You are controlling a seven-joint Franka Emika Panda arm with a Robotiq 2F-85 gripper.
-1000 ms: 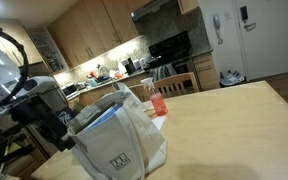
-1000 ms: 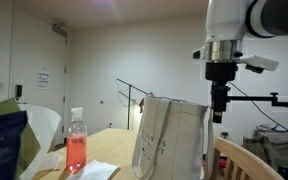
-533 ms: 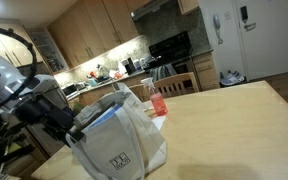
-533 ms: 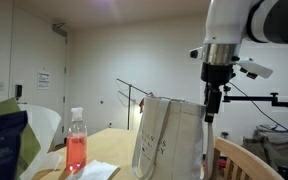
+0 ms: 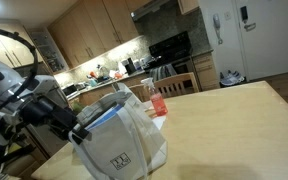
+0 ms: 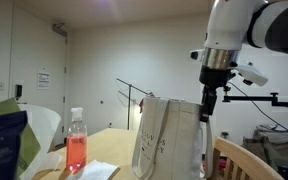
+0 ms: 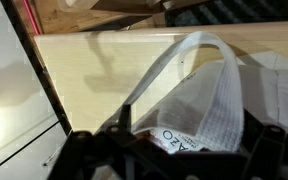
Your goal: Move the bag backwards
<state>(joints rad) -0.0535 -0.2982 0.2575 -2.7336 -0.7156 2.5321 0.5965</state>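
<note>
The bag (image 5: 119,142), a large off-white fabric tote with a small dark square logo (image 5: 117,160), stands on the wooden table (image 5: 234,120). It also shows in the other exterior view as the bag (image 6: 169,140). My gripper (image 5: 79,131) is at the bag's upper rim, jaws open, and reaches down to the bag's top as the gripper (image 6: 208,106). In the wrist view the bag's white handle strap (image 7: 229,90) arches up between the open fingers of the gripper (image 7: 197,138). Printed packaging lies inside the bag's mouth. Nothing is gripped.
A clear bottle of red liquid (image 5: 158,100) stands just behind the bag, also seen as the bottle (image 6: 76,145) on white paper (image 6: 96,172). A wooden chair back (image 6: 239,160) rises beside the bag. The table edge (image 7: 46,90) drops off close to the bag.
The arm has tilted and shifted a little closer onto the bag's top rim. The jaws stayed open and the bag has not moved.
</note>
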